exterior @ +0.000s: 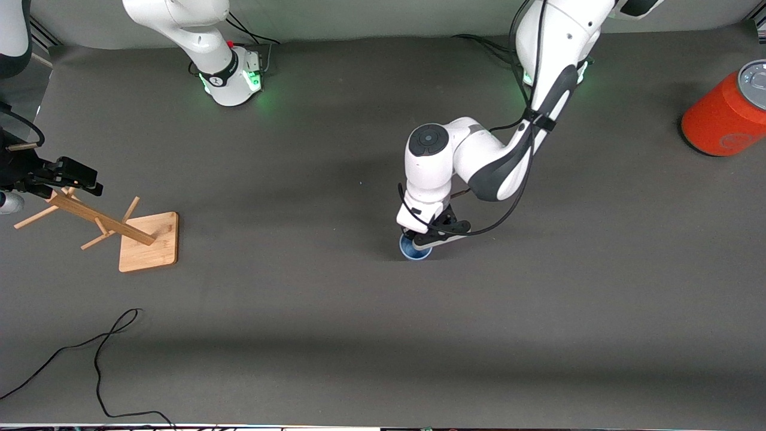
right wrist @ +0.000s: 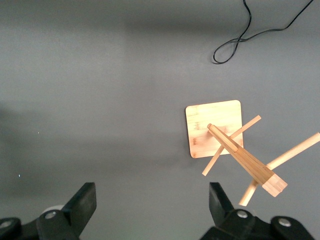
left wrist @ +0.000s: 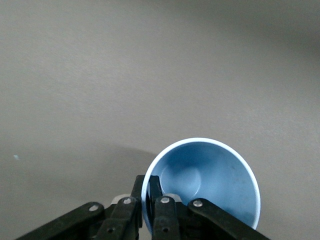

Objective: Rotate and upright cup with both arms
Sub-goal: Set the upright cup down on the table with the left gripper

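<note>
Under the left pincer (left wrist: 148,200), pinching its rim, the cup (left wrist: 210,180) hangs mouth-up just above the table (exterior: 538,287).

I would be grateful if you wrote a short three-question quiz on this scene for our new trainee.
1. True or false: the left gripper is shut on the rim of the cup.
2. Which way does the cup's opening face? A) up B) down onto the table
3. Fill in: the right gripper, jaws open, hangs above the wooden ____.

Key: 1 true; 2 A; 3 rack.
</note>
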